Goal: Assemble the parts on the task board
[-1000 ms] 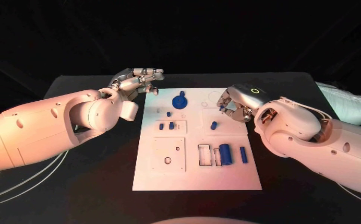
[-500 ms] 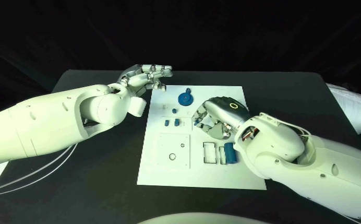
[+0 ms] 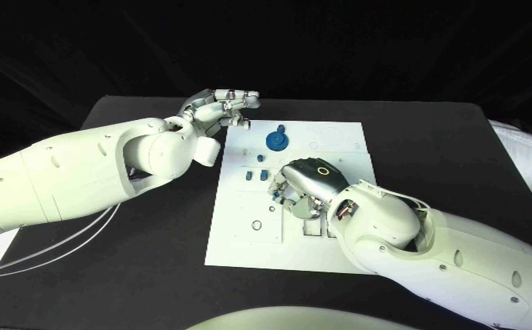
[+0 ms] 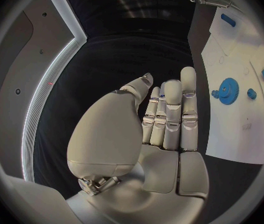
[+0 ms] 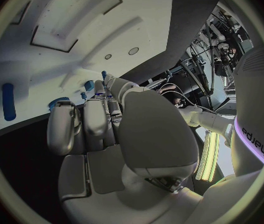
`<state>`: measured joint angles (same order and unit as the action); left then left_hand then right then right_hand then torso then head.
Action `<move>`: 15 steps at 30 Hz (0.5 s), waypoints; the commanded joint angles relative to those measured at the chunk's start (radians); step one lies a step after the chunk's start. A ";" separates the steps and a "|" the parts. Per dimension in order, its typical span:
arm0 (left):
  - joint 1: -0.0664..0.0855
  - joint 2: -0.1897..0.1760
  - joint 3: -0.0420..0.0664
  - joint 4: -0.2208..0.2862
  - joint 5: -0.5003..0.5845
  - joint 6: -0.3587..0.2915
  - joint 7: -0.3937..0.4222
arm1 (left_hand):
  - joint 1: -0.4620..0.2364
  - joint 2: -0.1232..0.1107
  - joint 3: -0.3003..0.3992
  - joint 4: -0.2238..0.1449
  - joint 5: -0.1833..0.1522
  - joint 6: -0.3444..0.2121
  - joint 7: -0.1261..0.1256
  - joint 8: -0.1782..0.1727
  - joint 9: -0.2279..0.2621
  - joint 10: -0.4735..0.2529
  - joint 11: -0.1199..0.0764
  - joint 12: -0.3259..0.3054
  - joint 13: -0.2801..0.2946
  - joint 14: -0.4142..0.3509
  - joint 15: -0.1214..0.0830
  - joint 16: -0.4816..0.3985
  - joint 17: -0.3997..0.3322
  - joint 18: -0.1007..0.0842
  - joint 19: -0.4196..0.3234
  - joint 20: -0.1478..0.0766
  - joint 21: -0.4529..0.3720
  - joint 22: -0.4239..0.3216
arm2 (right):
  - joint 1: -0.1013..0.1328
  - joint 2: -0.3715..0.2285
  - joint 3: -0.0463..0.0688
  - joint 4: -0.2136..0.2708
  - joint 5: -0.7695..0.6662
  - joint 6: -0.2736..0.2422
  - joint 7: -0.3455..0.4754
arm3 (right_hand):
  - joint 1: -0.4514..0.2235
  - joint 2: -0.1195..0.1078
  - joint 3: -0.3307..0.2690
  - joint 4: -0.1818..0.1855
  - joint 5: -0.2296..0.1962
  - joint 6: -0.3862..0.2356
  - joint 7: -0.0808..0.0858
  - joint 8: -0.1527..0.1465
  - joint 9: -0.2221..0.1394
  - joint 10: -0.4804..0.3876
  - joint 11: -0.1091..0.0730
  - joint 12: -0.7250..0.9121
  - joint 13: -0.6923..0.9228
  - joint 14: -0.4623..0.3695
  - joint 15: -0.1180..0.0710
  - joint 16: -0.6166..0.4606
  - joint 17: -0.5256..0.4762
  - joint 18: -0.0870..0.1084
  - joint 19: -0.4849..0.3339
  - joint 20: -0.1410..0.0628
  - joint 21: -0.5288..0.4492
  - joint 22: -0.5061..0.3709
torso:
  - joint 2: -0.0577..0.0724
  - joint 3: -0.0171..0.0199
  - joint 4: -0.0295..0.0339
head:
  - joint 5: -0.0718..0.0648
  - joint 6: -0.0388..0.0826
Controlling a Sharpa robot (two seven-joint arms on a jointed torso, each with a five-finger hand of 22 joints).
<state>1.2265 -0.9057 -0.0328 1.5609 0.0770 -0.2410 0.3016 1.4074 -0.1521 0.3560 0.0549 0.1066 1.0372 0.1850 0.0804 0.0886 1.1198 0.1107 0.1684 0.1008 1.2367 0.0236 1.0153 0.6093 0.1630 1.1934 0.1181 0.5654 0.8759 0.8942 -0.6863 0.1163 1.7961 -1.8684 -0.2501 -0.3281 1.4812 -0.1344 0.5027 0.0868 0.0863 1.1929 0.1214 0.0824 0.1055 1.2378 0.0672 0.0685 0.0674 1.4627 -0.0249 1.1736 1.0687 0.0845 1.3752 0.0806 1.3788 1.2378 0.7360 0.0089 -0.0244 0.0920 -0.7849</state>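
overhead, our right hand (image 3: pixel 301 188) hovers low over the middle of the task board (image 3: pixel 344 141), fingers curled, holding a small blue part; left hand (image 3: pixel 222 107) waits empty off its far corner. left wrist: fingers straight beside the blue gear (image 4: pixel 229 90). right wrist: a blue peg (image 5: pixel 7 101) lies loose — we judge placing the held part is next.

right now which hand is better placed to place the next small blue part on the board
Right, probably. The right hand hangs over the middle of the task board, beside the small blue parts. The left hand sits off the board's far left corner, holding nothing.
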 commanded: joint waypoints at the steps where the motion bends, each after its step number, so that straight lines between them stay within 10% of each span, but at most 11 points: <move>1: 0.000 0.001 0.001 0.002 0.008 0.024 0.007 | -0.007 0.006 -0.006 0.002 -0.003 -0.007 0.001 0.004 -0.002 -0.007 0.001 0.007 0.001 -0.007 0.001 -0.007 -0.002 0.019 0.001 0.005 -0.007 -0.001 | -0.006 0.008 -0.002 -0.011 -0.023 0.036 0.016 | -0.012 0.000 0.000 -0.002 -0.007 -0.001 0.006 -0.004 0.002 0.007 -0.003 -0.003 0.000 0.035 0.007 0.005 -0.001 -0.008 -0.001 0.006 0.003 -0.001 | -0.001 0.0015 -0.0015 | 0.003 -0.003; 15: 0.000 0.001 0.001 0.001 0.008 0.030 0.007 | -0.010 0.007 -0.012 0.004 -0.003 -0.008 0.001 0.005 -0.002 -0.010 0.002 0.010 0.002 -0.009 0.002 -0.008 -0.005 0.019 0.001 0.006 -0.009 -0.003 | -0.018 0.024 -0.009 -0.029 -0.020 0.052 0.030 | -0.012 0.000 0.000 -0.002 -0.008 -0.001 0.006 -0.004 0.002 0.007 -0.003 -0.003 0.000 0.035 0.007 0.006 -0.001 -0.008 -0.001 0.007 0.003 -0.001 | -0.001 0.0006 -0.0008 | 0.008 -0.010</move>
<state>1.2265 -0.9058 -0.0327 1.5601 0.0790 -0.2336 0.3018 1.4037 -0.1485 0.3503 0.0607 0.1066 1.0372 0.1849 0.0804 0.0878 1.1165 0.1141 0.1740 0.1016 1.2333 0.0270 1.0100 0.6054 0.1630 1.1934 0.1181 0.5612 0.8740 0.8796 -0.6640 0.1096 1.7697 -1.8748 -0.2240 -0.3111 1.4788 -0.1320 0.5024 0.0869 0.0807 1.1926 0.1214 0.0794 0.1066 1.2379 0.0671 0.0649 0.0667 1.4627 -0.0250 1.1735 1.0687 0.0845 1.3752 0.0807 1.3788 1.2379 0.7354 0.0100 -0.0249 0.0991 -0.7930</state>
